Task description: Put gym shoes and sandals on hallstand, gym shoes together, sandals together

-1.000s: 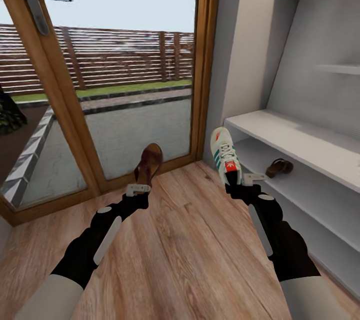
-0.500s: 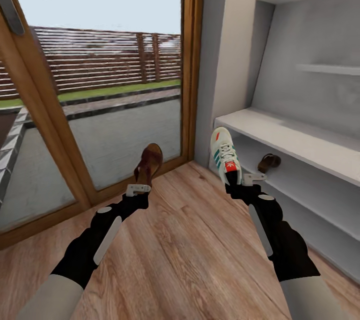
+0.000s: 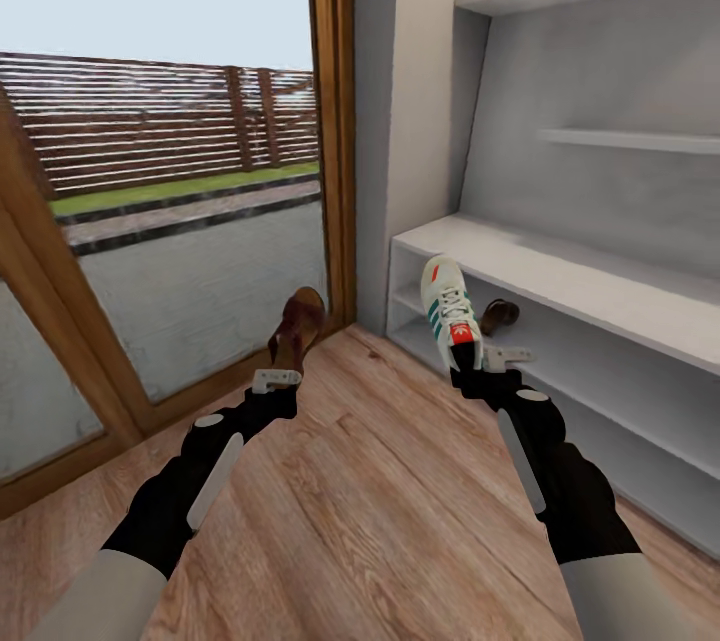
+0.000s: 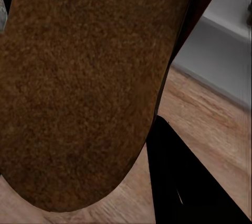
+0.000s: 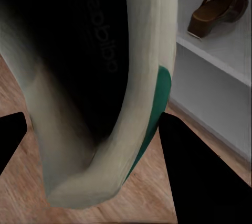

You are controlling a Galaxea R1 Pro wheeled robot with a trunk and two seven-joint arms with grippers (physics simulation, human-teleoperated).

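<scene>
Your left gripper (image 3: 276, 380) holds a sandal (image 3: 297, 327) upright above the wood floor (image 3: 370, 501), just in front of the glass door (image 3: 190, 221). To its right, your right gripper (image 3: 490, 361) holds a gym shoe (image 3: 448, 309), toe up, just before the far end of the hallstand (image 3: 560, 271). That rack runs along the wall on your right, with a floating wall shelf (image 3: 630, 136) above it. A second sandal (image 3: 497, 315) lies on the rack's upper open shelf, behind the held gym shoe and near that end.
</scene>
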